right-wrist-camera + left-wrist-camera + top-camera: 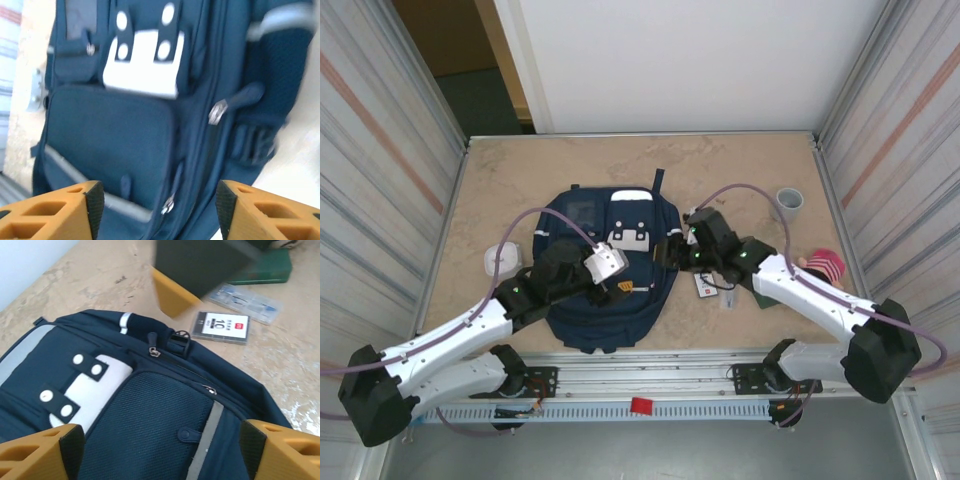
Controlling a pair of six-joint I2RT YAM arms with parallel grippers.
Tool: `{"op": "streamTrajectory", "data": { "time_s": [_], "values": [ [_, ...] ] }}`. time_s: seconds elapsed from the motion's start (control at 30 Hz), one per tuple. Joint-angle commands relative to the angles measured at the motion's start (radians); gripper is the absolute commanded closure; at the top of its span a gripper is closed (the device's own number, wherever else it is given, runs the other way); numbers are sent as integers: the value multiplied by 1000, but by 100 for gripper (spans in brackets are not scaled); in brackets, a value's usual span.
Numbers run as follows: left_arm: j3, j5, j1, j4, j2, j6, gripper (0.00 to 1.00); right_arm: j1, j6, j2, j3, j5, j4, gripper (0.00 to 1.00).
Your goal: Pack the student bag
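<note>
The student bag (610, 270), navy blue with white patches, lies flat in the middle of the table with its front pockets facing up. My left gripper (620, 287) hovers over its lower front. In the left wrist view the left gripper (162, 445) is open above the mesh pocket (150, 425), nothing between its fingers. My right gripper (672, 254) hangs at the bag's right edge. Seen from the right wrist, the right gripper (160, 205) stands open over the bag (115, 135), near a zipper pull (216, 112), and holds nothing.
To the right of the bag lie a card pack (221, 327), a clear pen case (245, 300) and a green book (265, 267). A grey cup (790, 203) stands at the back right and a pink soft toy (823, 266) at the right. A white object (502, 260) lies to the left.
</note>
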Motion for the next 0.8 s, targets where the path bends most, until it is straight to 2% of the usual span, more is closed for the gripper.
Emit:
{"op": "streamTrajectory", "data": {
  "time_s": [0.0,0.13,0.3,0.4,0.5,0.63,0.77],
  "values": [
    [0,-92,7,29,-13,-93,17,92,179,46,3,63,-54,35],
    [-7,-155,45,14,-27,-190,13,183,266,151,8,84,-19,33],
    [-17,-40,179,-36,-49,-334,11,207,281,243,1,107,47,33],
    [-27,12,248,-56,-68,-378,11,185,273,272,-20,142,69,33],
    [-49,42,289,-37,-85,-393,11,135,253,306,-45,134,118,34],
    [-41,34,296,-49,-79,-371,11,89,217,318,-51,115,175,35],
    [-2,71,296,-113,-51,-260,13,70,156,270,-38,113,161,35]
  ]
}}
